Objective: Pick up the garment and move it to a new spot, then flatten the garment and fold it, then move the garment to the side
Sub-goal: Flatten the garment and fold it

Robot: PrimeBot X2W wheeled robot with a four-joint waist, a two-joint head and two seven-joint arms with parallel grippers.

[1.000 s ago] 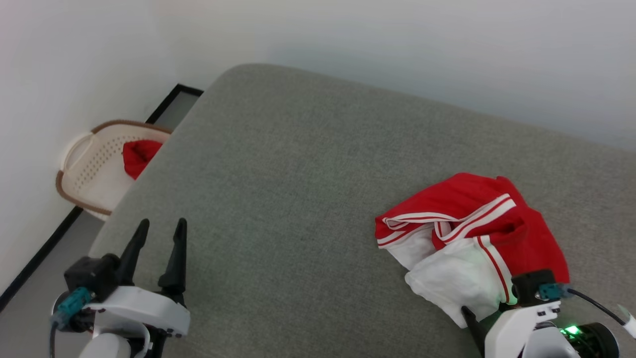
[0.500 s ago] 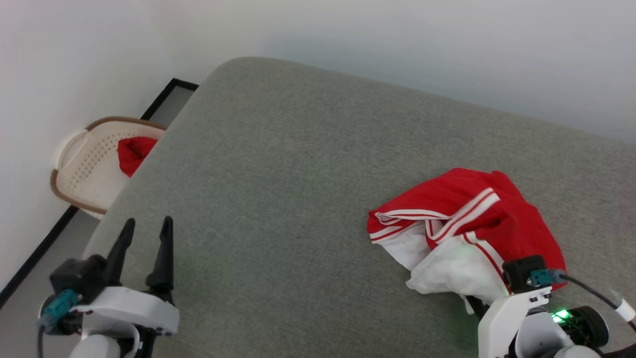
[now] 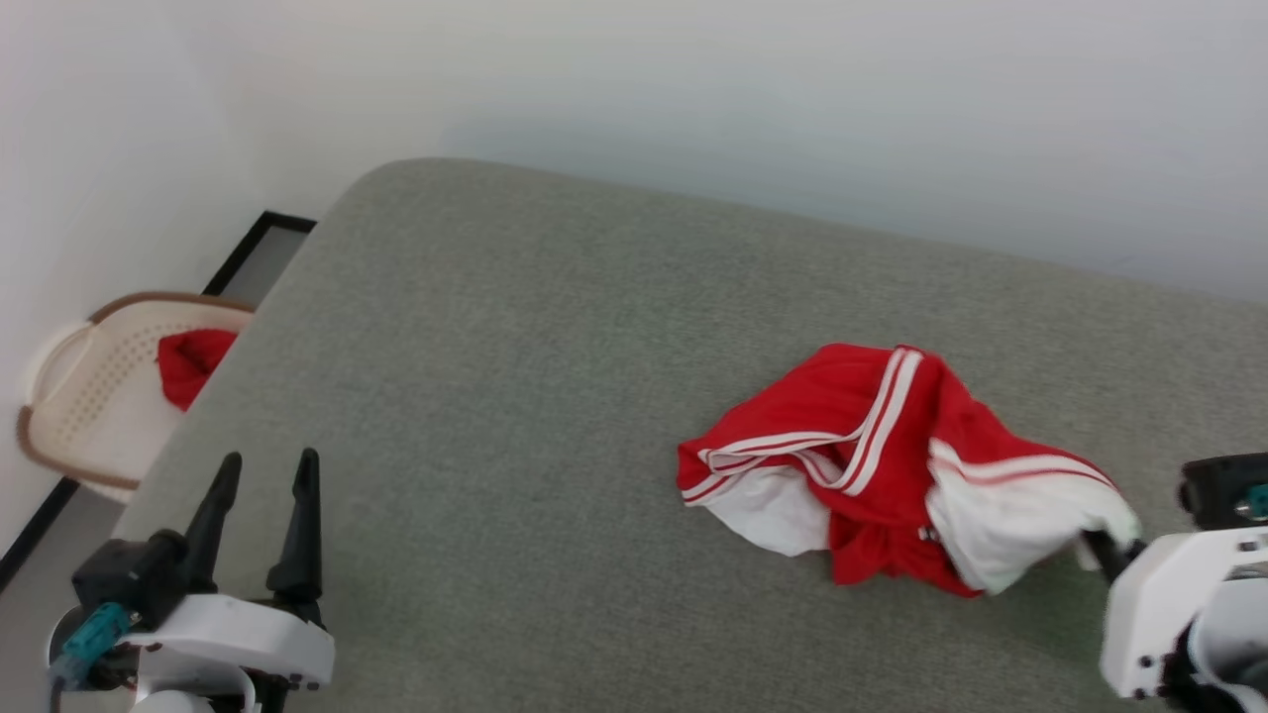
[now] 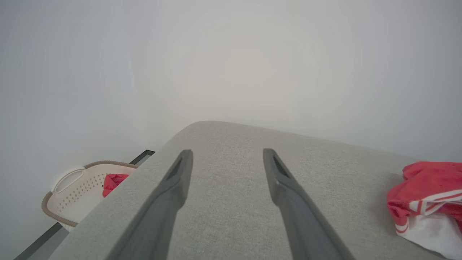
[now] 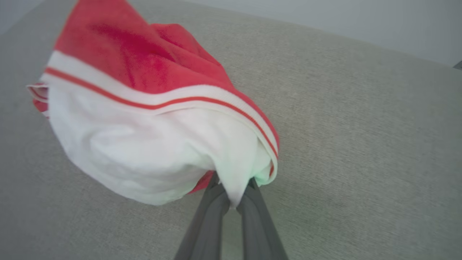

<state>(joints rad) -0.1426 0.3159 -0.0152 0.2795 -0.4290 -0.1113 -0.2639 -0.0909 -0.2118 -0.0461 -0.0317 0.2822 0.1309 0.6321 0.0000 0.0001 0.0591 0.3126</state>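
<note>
Here, clamped tight on a white sleeve end of the garment (image 5: 151,119) by the right gripper (image 5: 232,198). Lies bunched on the grey cushion (image 3: 515,396), well apart from its left edge, red folds and striped trim heaped. Spread wide at the left gripper (image 3: 260,485), by the cushion's left edge, touching nothing. Beyond that edge, a pale basket (image 3: 89,416) with a small red cloth (image 3: 188,361).

left gripper (image 4: 226,153), dark jaws spread wide over a grey fabric surface (image 4: 231,216), crumpled bright red white-trimmed shirt (image 4: 426,180) at right, cream perforated basket (image 4: 68,202) holding small red cloth (image 4: 113,180) lower left
</note>
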